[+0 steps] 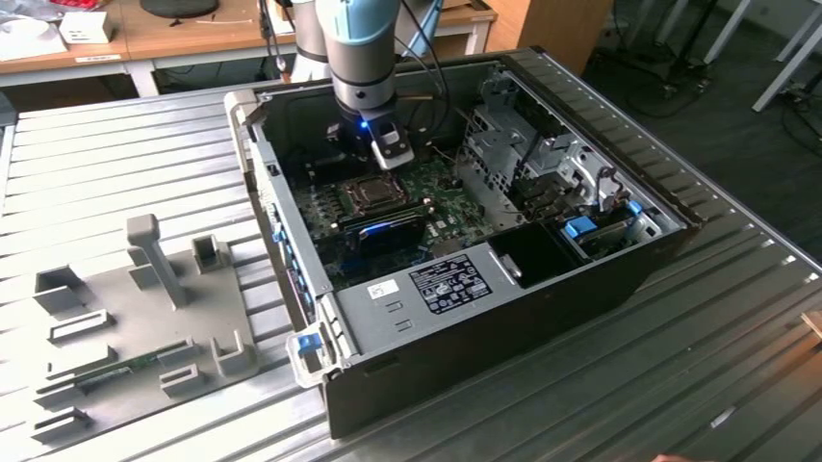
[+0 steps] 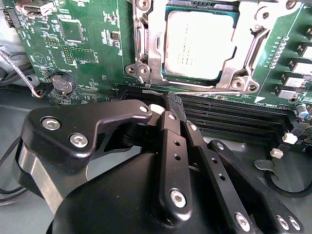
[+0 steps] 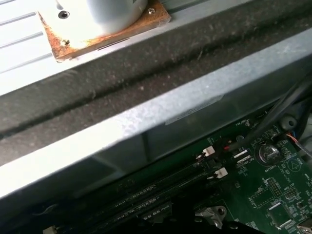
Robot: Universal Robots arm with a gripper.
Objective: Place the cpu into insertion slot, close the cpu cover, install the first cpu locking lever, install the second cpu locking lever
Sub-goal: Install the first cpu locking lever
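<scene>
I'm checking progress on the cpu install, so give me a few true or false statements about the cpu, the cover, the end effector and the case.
1. The cpu shows through the cut-out of the cover. True.
2. The cover stands upright on its hinge. False: it lies flat around the cpu.
3. The end effector holds the cpu. False: its fingers are shut beside the cover, over the memory slots.
4. The case lies on its side with the open side up. True.
5. The case rests on a wooden floor. False: it rests on a ribbed metal table.
</scene>
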